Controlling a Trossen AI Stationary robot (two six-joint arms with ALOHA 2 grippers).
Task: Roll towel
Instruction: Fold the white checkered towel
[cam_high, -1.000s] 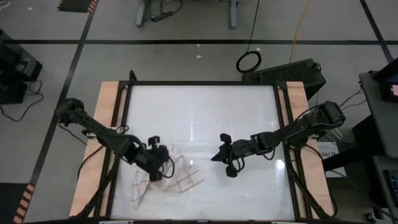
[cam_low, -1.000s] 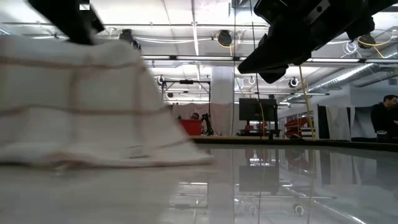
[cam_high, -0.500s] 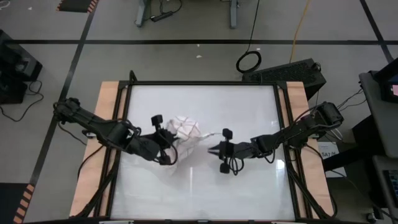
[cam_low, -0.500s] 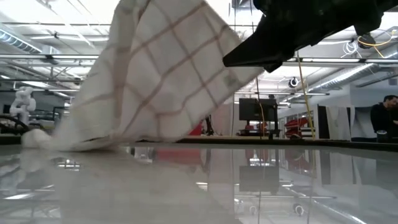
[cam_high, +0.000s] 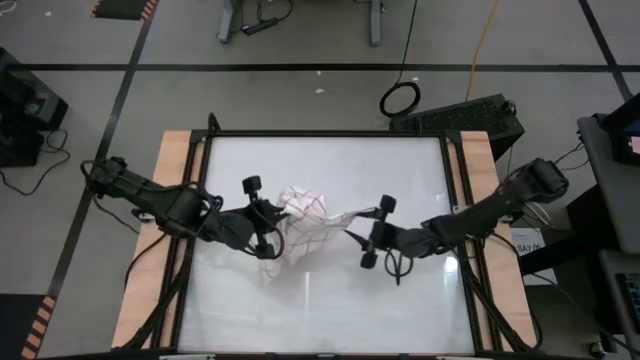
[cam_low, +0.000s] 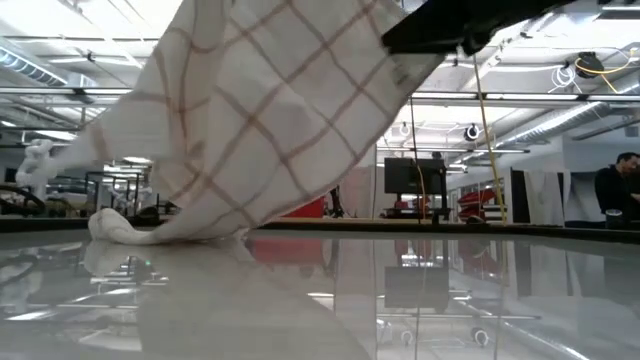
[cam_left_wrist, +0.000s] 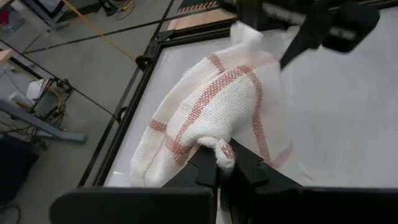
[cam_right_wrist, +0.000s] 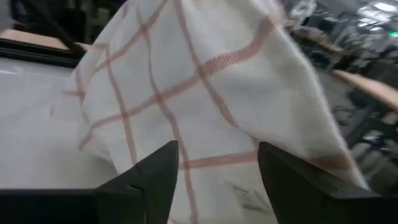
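Apart from "SA7" on a white label at the right, no readable text, label, brand or number shows anywhere (the towel (cam_high: 305, 222) included).

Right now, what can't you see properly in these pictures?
- Low view: the towel hangs across the picture; the left tool is out of frame.
- Right wrist view: the towel fills most of the picture, hiding part of the table.
- High view: the right tool meets the towel's edge; its grip is too small to judge.
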